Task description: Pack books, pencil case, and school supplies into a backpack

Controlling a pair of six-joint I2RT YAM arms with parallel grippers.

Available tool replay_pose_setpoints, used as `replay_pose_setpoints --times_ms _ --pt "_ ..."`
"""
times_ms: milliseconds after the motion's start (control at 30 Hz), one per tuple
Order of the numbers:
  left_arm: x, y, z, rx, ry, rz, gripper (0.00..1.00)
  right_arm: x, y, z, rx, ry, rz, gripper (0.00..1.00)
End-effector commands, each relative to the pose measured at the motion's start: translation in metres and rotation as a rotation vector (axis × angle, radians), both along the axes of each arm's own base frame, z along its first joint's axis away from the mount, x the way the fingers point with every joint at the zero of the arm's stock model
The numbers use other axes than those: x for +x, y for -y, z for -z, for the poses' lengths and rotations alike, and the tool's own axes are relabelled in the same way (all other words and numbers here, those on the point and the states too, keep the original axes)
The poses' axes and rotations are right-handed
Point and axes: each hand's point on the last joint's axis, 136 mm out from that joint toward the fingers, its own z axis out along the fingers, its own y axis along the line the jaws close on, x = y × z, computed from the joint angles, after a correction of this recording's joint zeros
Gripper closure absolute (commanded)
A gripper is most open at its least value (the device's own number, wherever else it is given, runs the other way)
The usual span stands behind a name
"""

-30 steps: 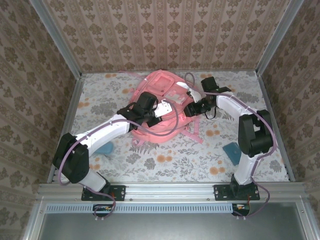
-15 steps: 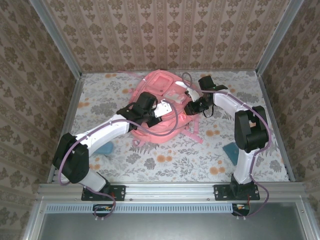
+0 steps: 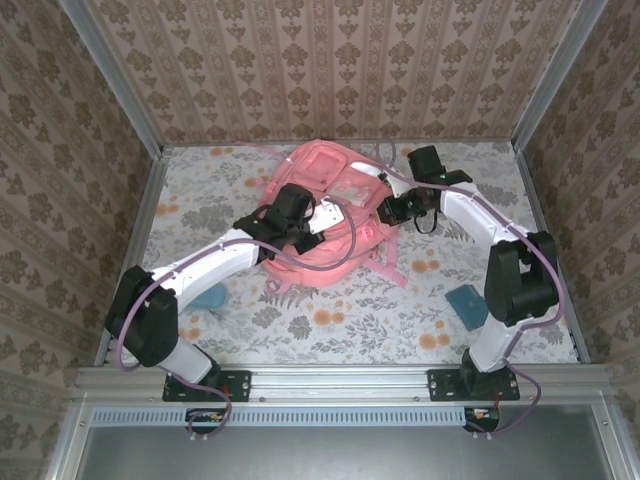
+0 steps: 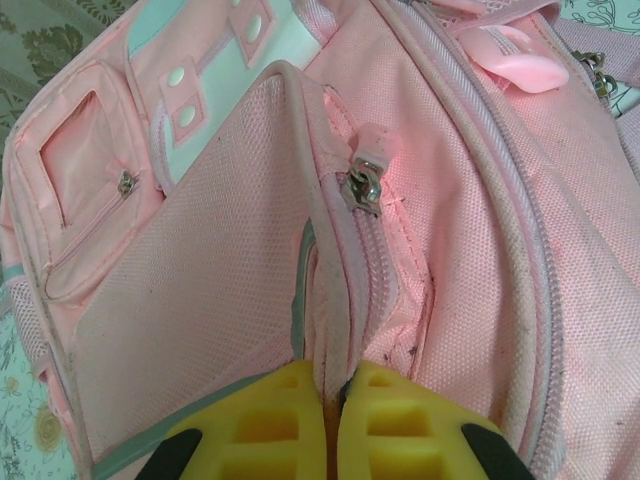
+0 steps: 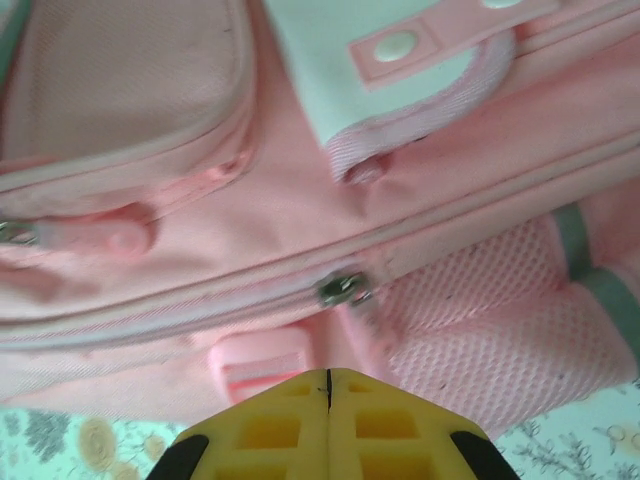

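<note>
The pink backpack [image 3: 325, 165] lies at the table's middle back, front pockets up. My left gripper [image 3: 310, 218] rests on it, yellow fingers [image 4: 270, 425] shut on a fold of fabric beside the zip, below the metal slider [image 4: 362, 185]. My right gripper [image 3: 384, 210] is at the backpack's right side. Its jaws are pressed together, and the zip slider [image 5: 345, 290] with its pink pull tab lies just ahead of the tips. Two teal school supplies lie on the cloth: one [image 3: 210, 296] beside the left arm, a flat square [image 3: 467, 305] near the right arm. Books and pencil case are out of view.
Pink straps [image 3: 392, 270] trail from the backpack toward the front. Papered walls and metal posts [image 3: 150, 195] close in the floral tabletop on three sides. Bare cloth [image 3: 340, 320] stretches between the backpack and the arm bases.
The right gripper's jaws have closed, and its forearm has swung a little right. The left arm and the backpack have stayed put.
</note>
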Motion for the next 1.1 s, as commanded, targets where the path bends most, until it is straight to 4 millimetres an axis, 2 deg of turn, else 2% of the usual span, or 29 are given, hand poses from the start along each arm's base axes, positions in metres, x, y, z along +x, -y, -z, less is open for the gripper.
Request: replay_pose_setpoints --times_ms 0,67,167,233,300,400,567,733,900,1067 --pt "0.018 0.0 -0.015 -0.062 0.041 -0.095 1.0 -0.029 -0.021 -0.015 0.086 -0.043 -0.038 1.0" --pt "0.019 0.003 -0.016 -0.077 0.038 -0.097 1.0 -0.04 -0.032 -0.017 0.103 -0.041 -0.073 1.0" --pt "0.022 0.002 -0.016 -0.069 0.05 -0.105 1.0 -0.034 -0.024 -0.015 0.092 -0.028 0.01 1.0" --pt "0.021 0.002 -0.018 -0.067 0.057 -0.1 1.0 -0.022 -0.013 -0.011 0.078 -0.035 0.078 0.91" --pt "0.018 0.0 -0.018 -0.063 0.06 -0.089 1.0 -0.014 -0.005 -0.002 0.037 -0.048 0.108 0.78" --pt "0.013 -0.005 -0.02 -0.052 0.07 -0.075 1.0 -0.005 -0.005 0.01 0.002 -0.045 0.081 0.68" --pt "-0.002 -0.015 -0.023 -0.081 0.025 -0.032 1.0 0.008 -0.014 0.021 -0.008 -0.011 -0.019 0.64" --pt "-0.013 -0.018 -0.029 -0.117 -0.021 0.002 1.0 0.019 -0.021 0.026 -0.012 0.014 -0.092 0.65" --pt "-0.014 -0.019 -0.029 -0.127 -0.039 0.009 1.0 0.006 -0.038 0.023 0.064 0.004 -0.198 0.63" --pt "-0.013 -0.019 -0.032 -0.135 -0.037 0.014 1.0 0.002 -0.041 0.027 0.072 0.003 -0.221 0.62"
